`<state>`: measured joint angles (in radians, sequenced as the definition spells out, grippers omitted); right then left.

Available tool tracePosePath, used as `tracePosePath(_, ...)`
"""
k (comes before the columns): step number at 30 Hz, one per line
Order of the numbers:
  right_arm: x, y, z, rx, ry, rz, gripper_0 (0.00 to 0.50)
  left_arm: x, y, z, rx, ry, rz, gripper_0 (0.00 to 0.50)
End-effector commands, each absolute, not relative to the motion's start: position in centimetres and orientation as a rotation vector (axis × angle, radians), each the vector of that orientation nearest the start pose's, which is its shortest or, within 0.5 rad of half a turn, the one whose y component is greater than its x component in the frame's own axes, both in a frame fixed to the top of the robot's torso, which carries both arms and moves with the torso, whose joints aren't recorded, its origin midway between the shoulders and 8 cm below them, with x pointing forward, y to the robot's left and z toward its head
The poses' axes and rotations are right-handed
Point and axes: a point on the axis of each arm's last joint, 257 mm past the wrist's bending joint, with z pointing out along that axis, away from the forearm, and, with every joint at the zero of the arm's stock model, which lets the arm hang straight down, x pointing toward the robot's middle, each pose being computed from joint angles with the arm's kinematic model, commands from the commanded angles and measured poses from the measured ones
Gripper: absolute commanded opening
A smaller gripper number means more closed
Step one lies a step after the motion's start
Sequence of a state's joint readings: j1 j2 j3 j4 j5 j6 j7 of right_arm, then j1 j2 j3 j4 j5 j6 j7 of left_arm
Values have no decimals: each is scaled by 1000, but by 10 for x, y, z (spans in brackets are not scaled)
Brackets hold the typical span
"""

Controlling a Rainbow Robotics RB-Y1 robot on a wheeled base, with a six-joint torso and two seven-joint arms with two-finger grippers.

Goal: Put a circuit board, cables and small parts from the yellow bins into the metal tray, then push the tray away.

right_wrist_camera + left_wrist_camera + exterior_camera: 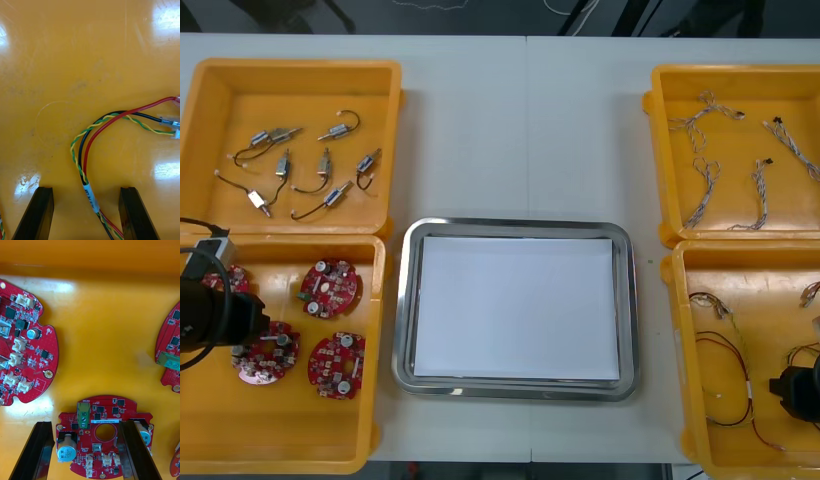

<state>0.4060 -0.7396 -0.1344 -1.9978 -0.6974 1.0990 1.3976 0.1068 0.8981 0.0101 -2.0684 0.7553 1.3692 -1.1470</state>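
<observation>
My left gripper (246,322) hangs over the near left yellow bin (370,300). In the left wrist view it (85,423) is open, its fingers straddling a round red circuit board (101,433) lying on the bin floor; one finger overlaps the board's edge. Other boards (330,288) lie around it. My right gripper (792,392) is low in the near right yellow bin (685,330). It (86,189) is open, with a bundle of red, black and yellow-green cables (88,165) running between its fingers. The metal tray (628,300), white inside, holds nothing.
The far left bin (392,110) holds several small metal parts (325,160) with dark wires. Twisted blue and white cables (705,180) lie in the far right bin (658,150). More red and black cables (725,360) lie beside the right gripper.
</observation>
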Motion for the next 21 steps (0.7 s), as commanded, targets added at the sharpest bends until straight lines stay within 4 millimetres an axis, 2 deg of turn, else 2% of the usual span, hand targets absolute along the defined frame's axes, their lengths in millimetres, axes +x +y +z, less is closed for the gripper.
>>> tracePosePath(1,297,-415,-375,111,2668,12,500,355,393,-298,65,2706,116,500)
tracePosePath(2,297,-415,-374,112,2665,12,500,354,393,-299,63,2709,116,500)
tracePosePath(3,297,-414,-375,108,2666,13,402,355,392,-300,66,2708,113,500)
tracePosePath(4,296,-415,-375,110,2667,12,327,354,392,-302,65,2711,115,500)
tracePosePath(5,296,-415,-376,111,2669,14,203,354,393,-302,64,2710,120,500)
tracePosePath(7,294,-414,-377,109,2673,14,164,354,393,-302,63,2710,120,500)
tracePosePath(12,294,-412,-377,107,2674,20,19,354,393,-305,67,2709,121,500)
tracePosePath(13,295,-412,-377,107,2671,23,3,354,393,-306,66,2710,120,500)
tracePosePath(16,297,-411,-375,102,2661,22,0,354,391,-308,72,2710,119,500)
tracePosePath(21,305,-416,-354,85,2632,-8,0,354,391,-312,74,2709,125,500)
